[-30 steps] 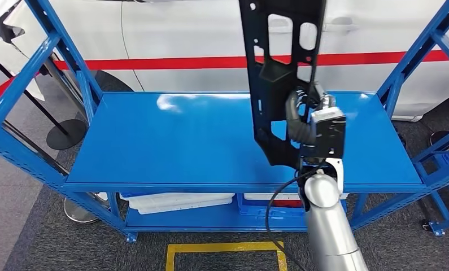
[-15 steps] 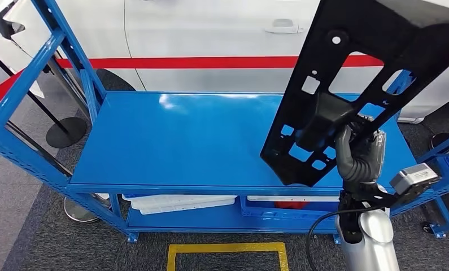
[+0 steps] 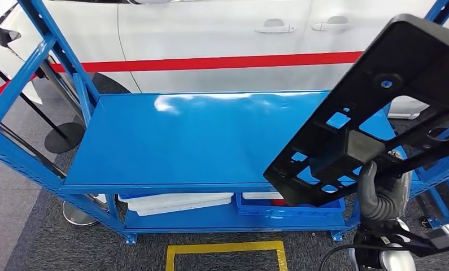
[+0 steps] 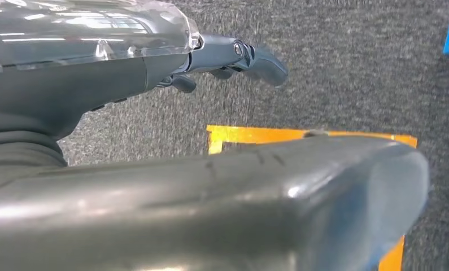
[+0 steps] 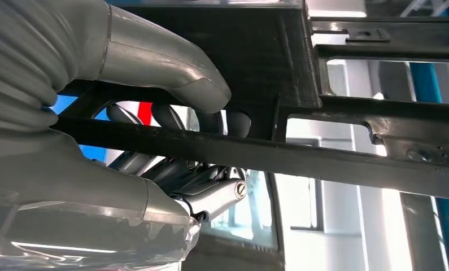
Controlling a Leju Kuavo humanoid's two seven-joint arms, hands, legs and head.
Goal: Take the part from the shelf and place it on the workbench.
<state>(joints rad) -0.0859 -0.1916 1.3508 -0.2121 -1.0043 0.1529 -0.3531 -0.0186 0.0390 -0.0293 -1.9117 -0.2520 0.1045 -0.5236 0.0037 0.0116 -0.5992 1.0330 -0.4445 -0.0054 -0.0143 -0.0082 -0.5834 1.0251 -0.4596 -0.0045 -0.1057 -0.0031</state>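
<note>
Blue shelf (image 3: 188, 141) top bare, bounded by slanted blue frame posts at both ends; white car close behind. Black part (image 3: 374, 113) held tilted in the air over the shelf's right end, overhanging its front edge. Right hand (image 3: 380, 195) below it, fingers (image 5: 171, 73) clamped round a crossbar. Left hand (image 4: 233, 56) hangs over carpet, fingers loosely curled, holding nothing.

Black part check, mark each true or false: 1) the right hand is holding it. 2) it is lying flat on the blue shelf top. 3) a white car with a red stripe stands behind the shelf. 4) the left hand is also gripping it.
1) True: the right hand grips the black part.
2) False: it is held in the air, tilted, over the blue shelf's right end.
3) True: the white car is behind.
4) False: the left hand hangs over grey carpet, holding nothing.
</note>
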